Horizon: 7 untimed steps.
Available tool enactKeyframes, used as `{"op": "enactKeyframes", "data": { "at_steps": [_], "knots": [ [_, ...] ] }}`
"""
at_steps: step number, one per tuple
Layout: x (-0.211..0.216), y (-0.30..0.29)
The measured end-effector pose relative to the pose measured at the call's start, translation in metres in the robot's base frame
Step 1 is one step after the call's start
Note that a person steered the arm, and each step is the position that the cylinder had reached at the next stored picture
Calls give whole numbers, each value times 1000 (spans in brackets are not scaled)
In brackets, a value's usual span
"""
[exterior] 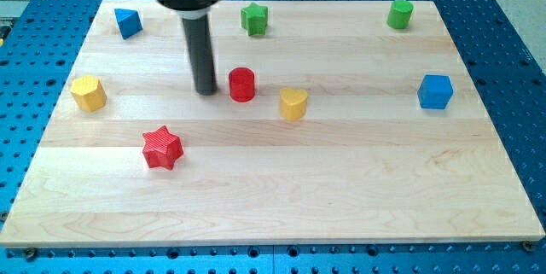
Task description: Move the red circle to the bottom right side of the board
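The red circle, a short red cylinder, stands on the wooden board a little left of the middle and in its upper half. My tip rests on the board just to the left of the red circle, a small gap apart from it. The dark rod rises from the tip to the view's top. A yellow heart-like block lies just right of and slightly below the red circle.
A red star lies lower left. A yellow hexagon block is at the left edge. A blue triangle block, a green star and a green cylinder line the top. A blue cube is at the right.
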<state>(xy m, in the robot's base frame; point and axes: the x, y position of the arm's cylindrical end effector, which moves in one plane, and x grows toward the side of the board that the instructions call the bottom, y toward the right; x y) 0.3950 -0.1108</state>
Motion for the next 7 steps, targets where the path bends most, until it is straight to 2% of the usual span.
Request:
{"op": "enactKeyframes", "data": {
  "at_steps": [1, 2, 4, 5, 6, 7],
  "knots": [
    [-27, -22],
    [-32, -33],
    [-26, 49],
    [69, 53],
    [114, 76],
    [78, 28]
  ]
}}
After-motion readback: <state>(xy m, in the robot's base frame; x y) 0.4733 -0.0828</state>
